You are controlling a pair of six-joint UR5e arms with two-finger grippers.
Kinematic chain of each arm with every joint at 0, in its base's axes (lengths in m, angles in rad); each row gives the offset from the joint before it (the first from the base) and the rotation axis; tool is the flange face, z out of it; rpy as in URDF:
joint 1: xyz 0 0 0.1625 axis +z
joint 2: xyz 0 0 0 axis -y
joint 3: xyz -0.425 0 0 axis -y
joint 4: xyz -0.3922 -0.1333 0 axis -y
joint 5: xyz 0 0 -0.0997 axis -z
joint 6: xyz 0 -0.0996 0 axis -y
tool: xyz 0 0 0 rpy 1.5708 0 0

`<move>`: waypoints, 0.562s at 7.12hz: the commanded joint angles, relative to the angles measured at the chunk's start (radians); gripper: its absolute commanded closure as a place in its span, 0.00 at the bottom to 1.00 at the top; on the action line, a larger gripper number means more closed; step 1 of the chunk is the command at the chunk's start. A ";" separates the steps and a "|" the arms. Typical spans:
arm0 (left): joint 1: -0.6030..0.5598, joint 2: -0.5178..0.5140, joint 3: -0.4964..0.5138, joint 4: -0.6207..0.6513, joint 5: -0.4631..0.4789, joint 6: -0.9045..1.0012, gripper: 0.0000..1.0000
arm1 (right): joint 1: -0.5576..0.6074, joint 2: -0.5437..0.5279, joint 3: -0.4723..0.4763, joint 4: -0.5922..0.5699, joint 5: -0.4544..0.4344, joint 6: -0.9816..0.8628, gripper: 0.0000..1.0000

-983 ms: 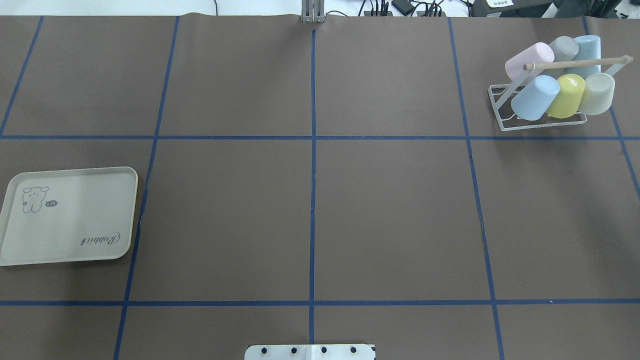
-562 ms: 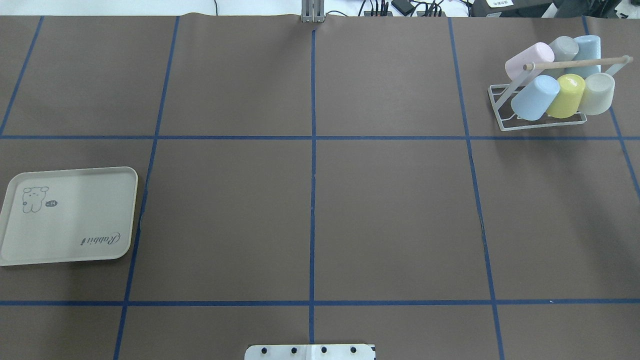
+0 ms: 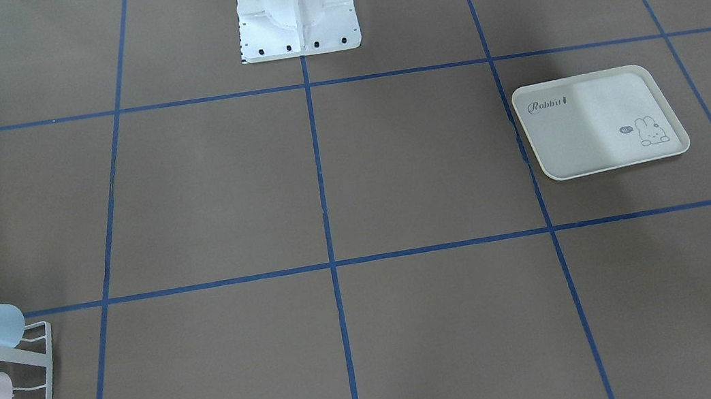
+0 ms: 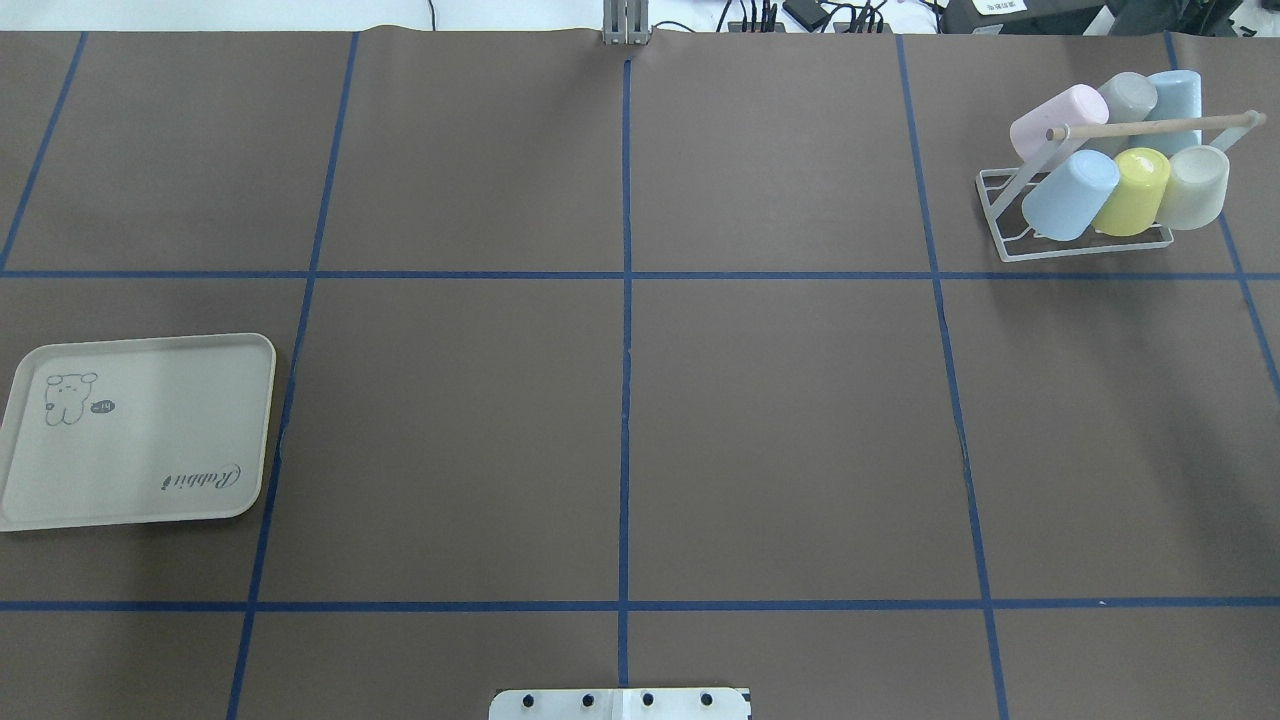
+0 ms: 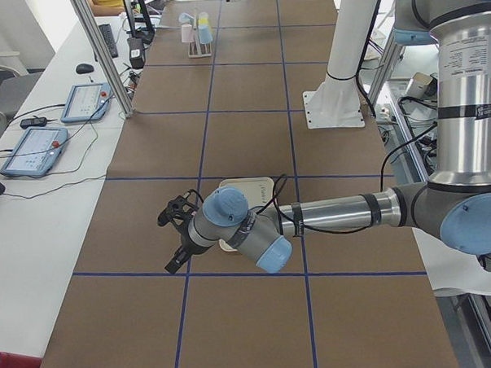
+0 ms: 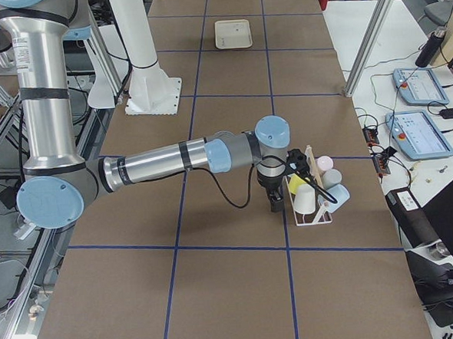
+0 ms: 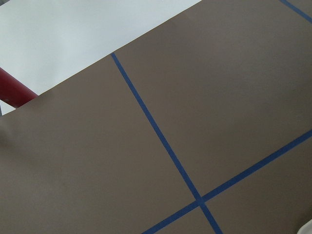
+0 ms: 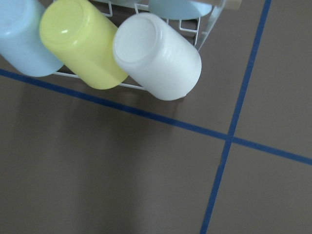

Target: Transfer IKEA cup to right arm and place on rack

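The white wire rack (image 4: 1003, 243) with its wooden dowel (image 4: 1150, 126) stands at the table's far right corner. Several pastel IKEA cups lie on its prongs, among them a pink one (image 4: 1055, 115), a yellow one (image 4: 1135, 190) and a white one (image 4: 1195, 185). The right wrist view looks down on the white cup (image 8: 158, 56) and the yellow cup (image 8: 80, 44). My right gripper (image 6: 275, 205) hangs just beside the rack (image 6: 312, 210). Over by the tray (image 5: 246, 188) is my left gripper (image 5: 171, 236). Both grippers are open.
A cream tray with a rabbit drawing (image 4: 140, 430) lies at the table's left edge. The robot's white base (image 3: 296, 8) stands at the near middle. Blue tape lines divide the brown table cover. Teach pendants (image 6: 418, 89) lie on a side bench.
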State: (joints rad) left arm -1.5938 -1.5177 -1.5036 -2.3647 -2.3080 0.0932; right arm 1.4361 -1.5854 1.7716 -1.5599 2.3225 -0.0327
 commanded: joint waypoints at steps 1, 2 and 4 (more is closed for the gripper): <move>0.000 0.001 0.017 0.008 -0.030 -0.001 0.00 | 0.013 -0.064 0.002 0.001 0.037 -0.004 0.00; 0.000 0.002 0.032 0.010 -0.069 -0.001 0.00 | 0.015 -0.089 -0.017 -0.002 0.031 -0.003 0.00; 0.000 0.004 0.074 0.010 -0.077 -0.004 0.00 | 0.052 -0.096 -0.029 -0.002 0.028 0.007 0.00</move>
State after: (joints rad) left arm -1.5938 -1.5155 -1.4535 -2.3552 -2.3766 0.0901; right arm 1.4659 -1.6726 1.7511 -1.5605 2.3506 -0.0314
